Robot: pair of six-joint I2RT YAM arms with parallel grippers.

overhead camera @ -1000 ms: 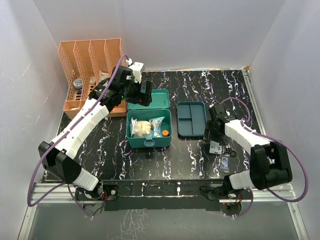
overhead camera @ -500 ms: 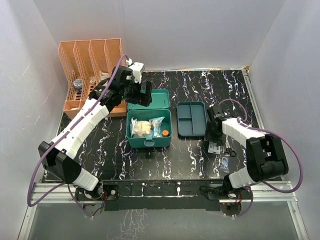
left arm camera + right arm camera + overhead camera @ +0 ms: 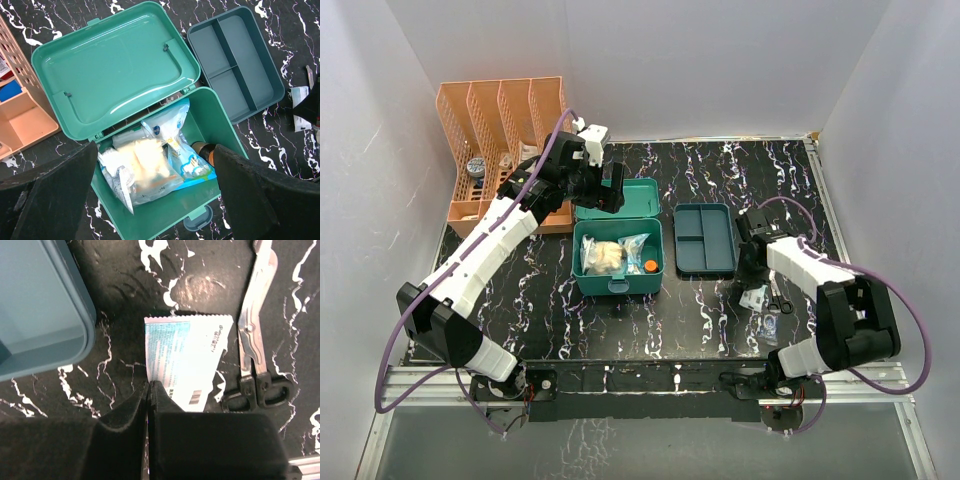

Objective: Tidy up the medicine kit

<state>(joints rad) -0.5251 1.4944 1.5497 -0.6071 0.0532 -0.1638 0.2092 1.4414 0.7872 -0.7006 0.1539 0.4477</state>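
Subject item: the teal-green rectangular plastic medicine kit stands near the middle of the black white-veined table, lid hinged fully back and lying flat behind the box. The box holds clear and white sealed packets and a small orange-tipped item against its right wall. The dark teal divided insert tray sits out of the kit, just beside it on the right, compartments facing up. An orange slotted file rack stands at the rear left. The left gripper hangs above the open box, jaws spread wide and holding nothing. The right gripper is down at the table beside the tray, jaws pressed together at the left edge of a white and blue printed sachet; whether that edge is caught between them cannot be determined. Metal scissors with black handles lie along the sachet's right side.
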